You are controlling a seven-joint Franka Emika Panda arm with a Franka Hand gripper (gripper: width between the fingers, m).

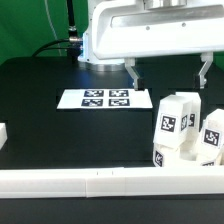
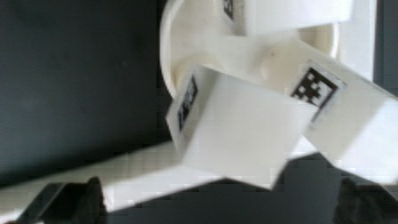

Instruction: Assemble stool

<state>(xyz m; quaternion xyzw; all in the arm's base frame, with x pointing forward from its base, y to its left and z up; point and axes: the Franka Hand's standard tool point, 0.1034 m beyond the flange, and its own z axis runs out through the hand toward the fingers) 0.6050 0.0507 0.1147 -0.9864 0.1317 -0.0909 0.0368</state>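
Observation:
Three white block legs with black-and-white tags (image 1: 178, 122) (image 1: 212, 136) stand close together at the exterior view's right, just behind the front rail. In the wrist view the legs (image 2: 240, 125) (image 2: 342, 100) rise in front of the round white seat disc (image 2: 183, 45). I cannot tell whether they sit in its sockets. My gripper (image 1: 169, 74) hangs open and empty above and slightly behind the legs, its dark fingers (image 1: 135, 74) wide apart. In the wrist view the gripper (image 2: 214, 206) shows both fingertips (image 2: 71, 203) with nothing between them.
The marker board (image 1: 105, 98) lies flat on the black table behind and to the exterior view's left of the legs. A long white rail (image 1: 90, 182) runs along the front edge. A short white bar end (image 1: 3, 134) shows at the left edge.

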